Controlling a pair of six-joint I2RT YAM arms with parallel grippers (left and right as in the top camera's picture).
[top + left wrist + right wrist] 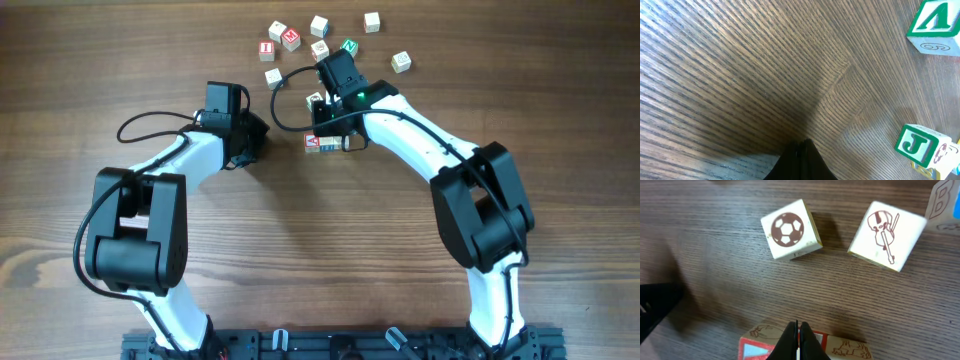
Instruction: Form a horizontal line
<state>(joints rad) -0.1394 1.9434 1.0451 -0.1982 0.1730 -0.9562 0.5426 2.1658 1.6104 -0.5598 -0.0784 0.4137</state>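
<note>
Right gripper (797,330) sat pinched shut over the horizontal line (314,144); gentle sideways nudges would square its cubes. Left gripper (801,147), closed too, rested on the table apart.

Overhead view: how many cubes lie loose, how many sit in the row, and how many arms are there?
Loose cubes: 10
Cubes in the row: 3, partly hidden under the arm
Arms: 2
Total: 15
</note>
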